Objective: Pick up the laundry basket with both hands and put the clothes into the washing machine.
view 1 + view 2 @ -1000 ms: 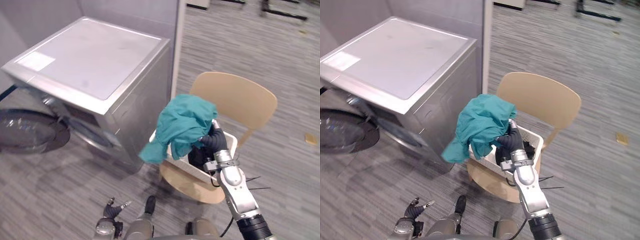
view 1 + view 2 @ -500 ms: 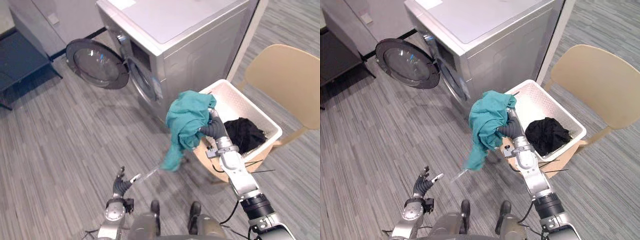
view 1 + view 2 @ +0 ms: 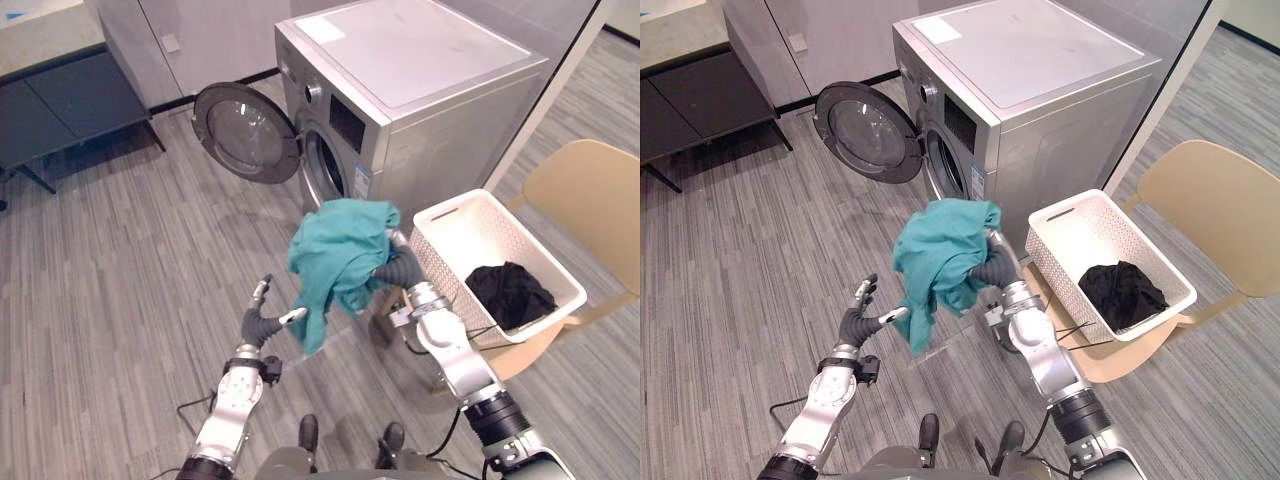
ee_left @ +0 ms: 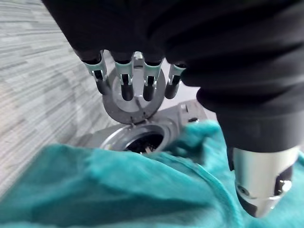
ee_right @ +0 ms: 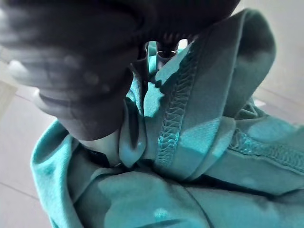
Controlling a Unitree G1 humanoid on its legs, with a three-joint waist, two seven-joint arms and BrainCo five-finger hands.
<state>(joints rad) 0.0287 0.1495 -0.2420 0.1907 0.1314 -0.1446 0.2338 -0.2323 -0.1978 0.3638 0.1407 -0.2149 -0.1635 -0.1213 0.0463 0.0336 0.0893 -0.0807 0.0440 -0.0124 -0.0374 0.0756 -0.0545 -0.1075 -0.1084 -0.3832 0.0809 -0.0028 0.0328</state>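
My right hand (image 3: 400,268) is clenched on a bunch of the teal garment (image 3: 335,255), which is up in the air and draped over the fingers, with a long tail hanging down toward my left hand (image 3: 262,322); that hand is empty, fingers loosely straight, just beside the tail, though I cannot tell if they touch. The job now, as I judge it, is carrying this piece to the washing machine (image 3: 410,100), whose drum opening (image 3: 322,170) lies ahead of the right hand and a little toward the left one. I would keep the fist tight, lower it to the level of the opening, push the bunch well inside before letting go, and use the left hand to gather the tail so it follows in. The door (image 3: 243,133) stands swung open ahead of the left hand, and the loose tail could snag on its rim. The laundry basket (image 3: 445,265) sits just to the outer side of the right hand on a chair (image 3: 590,185), with a black garment (image 3: 510,292) left in it; my right forearm passes close to its wall. A dark bench (image 3: 60,105) stands well off beyond the left hand
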